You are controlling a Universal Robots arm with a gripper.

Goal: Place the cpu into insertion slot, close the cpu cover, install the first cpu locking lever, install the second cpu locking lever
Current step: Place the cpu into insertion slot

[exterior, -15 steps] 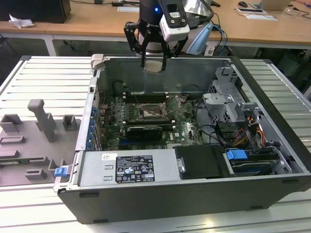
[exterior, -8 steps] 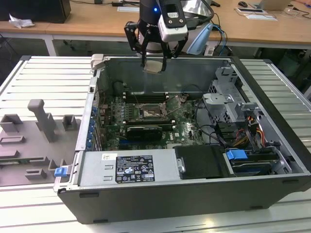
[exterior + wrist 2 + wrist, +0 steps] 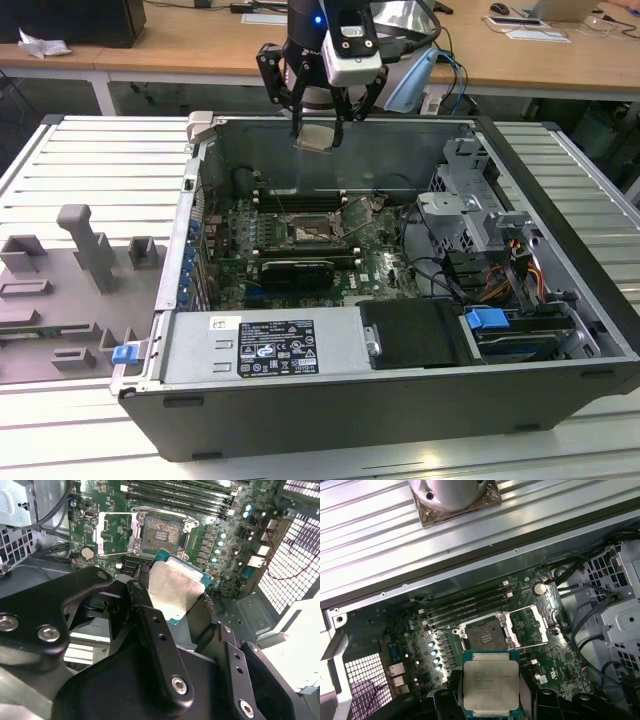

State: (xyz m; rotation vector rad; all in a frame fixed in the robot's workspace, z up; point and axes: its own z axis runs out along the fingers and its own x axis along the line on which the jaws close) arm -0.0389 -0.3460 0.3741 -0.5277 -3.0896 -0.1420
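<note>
My gripper [image 3: 318, 128] hangs above the back wall of the open computer case, shut on the cpu [image 3: 318, 138], a small pale square chip. In both wrist views the cpu [image 3: 175, 587] [image 3: 491, 682] sits between the black fingers [image 3: 150, 625], its metal face showing. Below it on the green board lies the insertion slot [image 3: 313, 232] [image 3: 162, 531] [image 3: 485, 632], uncovered and with nothing in it. The cpu cover [image 3: 116, 534] [image 3: 532, 625] is swung open beside the slot. The cpu is well above the slot, not touching the board.
A grey power supply box [image 3: 270, 345] fills the case's near side, and a drive cage [image 3: 470, 210] with cables stands at the exterior view's right. Memory slots [image 3: 300, 195] run behind the socket. Grey fixtures [image 3: 90, 250] sit on the slatted table at the left.
</note>
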